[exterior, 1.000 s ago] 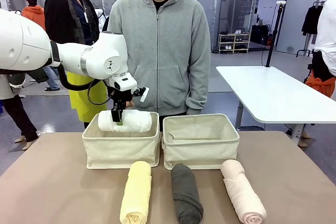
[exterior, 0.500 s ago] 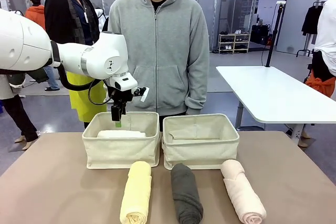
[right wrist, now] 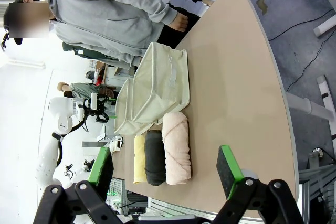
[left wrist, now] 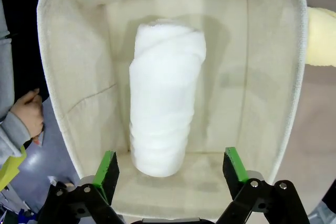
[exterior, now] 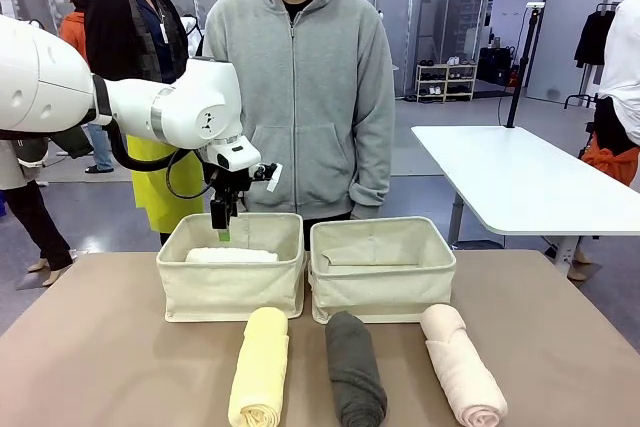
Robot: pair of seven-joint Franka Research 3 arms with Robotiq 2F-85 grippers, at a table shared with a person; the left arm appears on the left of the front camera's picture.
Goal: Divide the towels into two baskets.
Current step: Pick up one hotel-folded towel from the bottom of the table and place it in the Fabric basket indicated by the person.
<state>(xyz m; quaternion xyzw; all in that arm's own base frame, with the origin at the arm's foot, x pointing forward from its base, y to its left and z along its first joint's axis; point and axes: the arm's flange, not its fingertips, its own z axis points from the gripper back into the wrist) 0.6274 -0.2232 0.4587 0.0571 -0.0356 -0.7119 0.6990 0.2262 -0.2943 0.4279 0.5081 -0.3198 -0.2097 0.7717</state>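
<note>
**White roll in left basket; three rolls on the table**

Table [exterior: 560, 347]: tan top. A person [exterior: 300, 97] in a grey zip hoodie stands at the far edge, behind the baskets.

My left arm [exterior: 150, 112] reaches in over the left side, wrist pointing down.

Baskets: two cream canvas bins side by side, touching or nearly so, at the far middle of the table. The left basket [exterior: 232, 292] holds the white towel [left wrist: 165, 98], which lies flat on its floor, roughly centred. In the right basket [exterior: 382, 292] I see no towel.

Towels on the table, in a row in front of the baskets: pale yellow towel [exterior: 260, 367], dark grey towel [exterior: 355, 367] and pale pink towel [exterior: 460, 362], the pink one angled slightly outward.

My left gripper [exterior: 222, 227] hangs over the left basket, just above its rim, fingers spread wide either side of the white roll and clear of it.

My right gripper [right wrist: 163, 156] is off to the side, looking across the table, fingers spread with nothing between them.
</note>
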